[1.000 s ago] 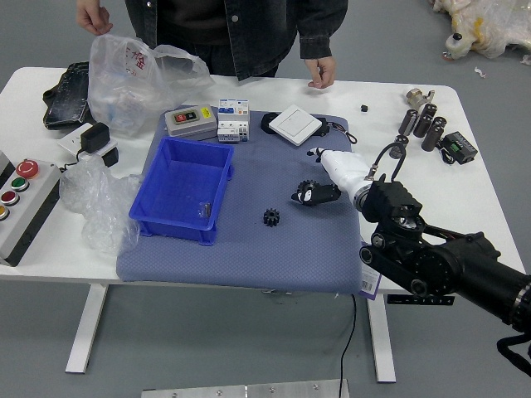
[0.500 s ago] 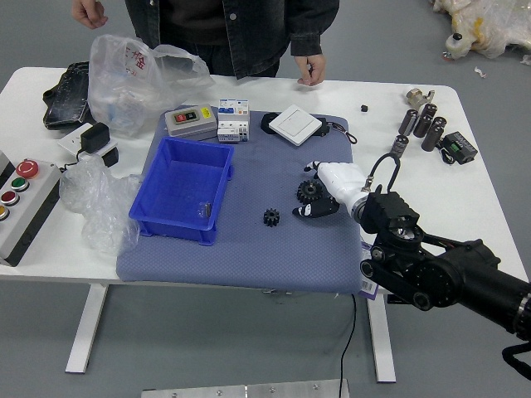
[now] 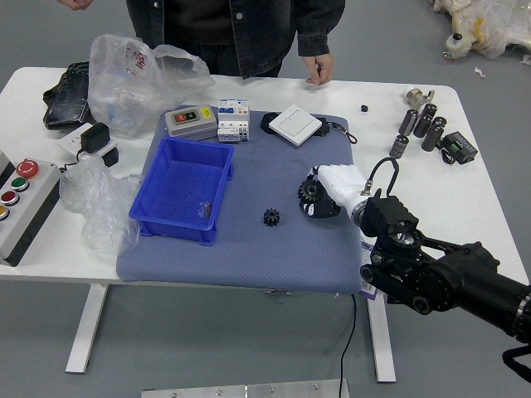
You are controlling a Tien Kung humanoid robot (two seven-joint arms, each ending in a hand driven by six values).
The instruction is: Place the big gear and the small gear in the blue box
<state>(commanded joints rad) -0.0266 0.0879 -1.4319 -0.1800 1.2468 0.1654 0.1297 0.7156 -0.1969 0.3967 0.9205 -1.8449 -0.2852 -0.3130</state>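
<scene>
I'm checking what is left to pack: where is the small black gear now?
In the head view, the small black toothed gear lies on the grey-blue mat, just right of the blue plastic box.

No text legible. Red characters on plastic bag (image 3: 112, 95), too blurred to read. Print on white-blue boxes (image 3: 233, 113), too small. Marks on grey device (image 3: 192, 124), unreadable at this size.
</scene>
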